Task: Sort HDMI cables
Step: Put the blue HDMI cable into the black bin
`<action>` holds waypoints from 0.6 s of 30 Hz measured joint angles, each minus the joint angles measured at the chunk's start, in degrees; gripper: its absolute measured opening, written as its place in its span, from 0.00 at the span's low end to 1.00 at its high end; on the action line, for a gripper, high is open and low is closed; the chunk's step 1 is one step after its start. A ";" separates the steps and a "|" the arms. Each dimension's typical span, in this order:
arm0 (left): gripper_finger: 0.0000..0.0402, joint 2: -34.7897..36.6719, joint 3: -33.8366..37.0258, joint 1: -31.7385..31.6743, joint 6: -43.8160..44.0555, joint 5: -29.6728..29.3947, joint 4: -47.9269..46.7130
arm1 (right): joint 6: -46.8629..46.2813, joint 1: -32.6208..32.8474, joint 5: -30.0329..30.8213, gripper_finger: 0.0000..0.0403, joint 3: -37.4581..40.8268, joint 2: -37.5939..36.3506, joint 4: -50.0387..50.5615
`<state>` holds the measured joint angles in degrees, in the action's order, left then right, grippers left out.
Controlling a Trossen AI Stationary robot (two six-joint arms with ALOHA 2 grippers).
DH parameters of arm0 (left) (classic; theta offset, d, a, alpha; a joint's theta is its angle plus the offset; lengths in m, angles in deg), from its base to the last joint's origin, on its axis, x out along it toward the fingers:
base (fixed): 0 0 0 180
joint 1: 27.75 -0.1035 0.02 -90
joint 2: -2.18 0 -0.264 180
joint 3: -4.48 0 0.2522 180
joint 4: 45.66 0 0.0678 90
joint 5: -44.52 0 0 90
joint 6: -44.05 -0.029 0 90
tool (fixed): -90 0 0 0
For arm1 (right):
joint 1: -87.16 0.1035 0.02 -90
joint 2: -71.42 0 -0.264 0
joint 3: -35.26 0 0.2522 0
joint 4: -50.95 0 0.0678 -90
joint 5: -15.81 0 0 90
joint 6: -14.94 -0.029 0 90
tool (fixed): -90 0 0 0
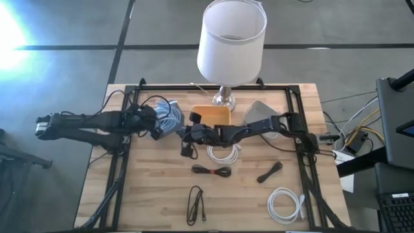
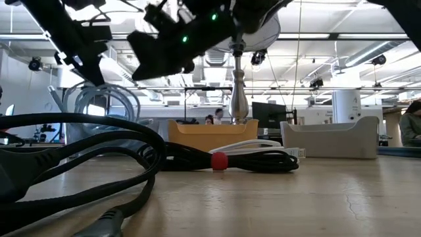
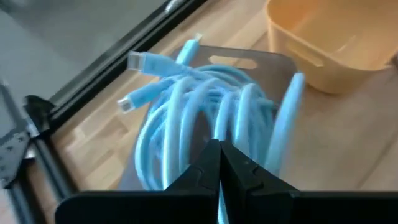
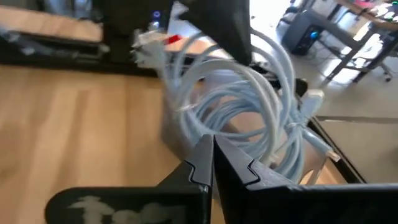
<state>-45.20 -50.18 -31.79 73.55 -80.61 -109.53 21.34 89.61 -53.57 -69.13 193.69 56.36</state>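
Note:
Light blue HDMI cables [image 1: 170, 115] sit bunched on a grey tray [image 3: 261, 59] at the table's far left. One coil [image 3: 205, 106] stands upright there. My left gripper [image 1: 157, 124] is shut at this coil, coming from the left. My right gripper [image 1: 183, 131] is shut too, its tips [image 4: 212, 146] just right of the blue coil [image 4: 249, 106]. Two white coils [image 1: 223, 153] [image 1: 284, 204] and three black bundles [image 1: 211, 170] [image 1: 270, 171] [image 1: 196, 204] lie flat on the table. My left gripper [image 3: 219, 149] is shut on the light blue coil: a sliver of blue strand [image 3: 219, 208] shows between its fingers. The coil stands upright before them, its plugs [image 3: 140, 62] sticking out on the far side; the fingers hide the spot itself. My right gripper's shut tips are against the coil's strands [image 4: 261, 146]; I cannot tell whether they touch.
An orange tray [image 1: 210, 115] and a second grey tray [image 1: 262, 111] stand at the far middle, before a lamp [image 1: 231, 39]. A black frame [image 1: 213, 86] runs along the table's edges. Open wood lies at the near left and between the loose cables.

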 joint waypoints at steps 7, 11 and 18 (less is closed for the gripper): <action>0.02 -1.61 0.06 -0.10 3.40 -1.82 -4.95 | -1.14 3.36 -0.07 0.02 0.00 -6.27 12.28; 0.02 -2.85 0.10 -0.20 5.64 -4.43 -7.90 | -3.65 4.72 -0.04 0.02 0.00 -10.96 20.72; 0.02 -4.76 0.10 -0.78 6.43 -5.72 -8.15 | -9.99 6.21 0.03 0.02 0.02 -19.70 39.12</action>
<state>-49.96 -50.08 -32.57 79.98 -86.33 -117.68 11.35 95.83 -53.54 -69.11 173.99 95.48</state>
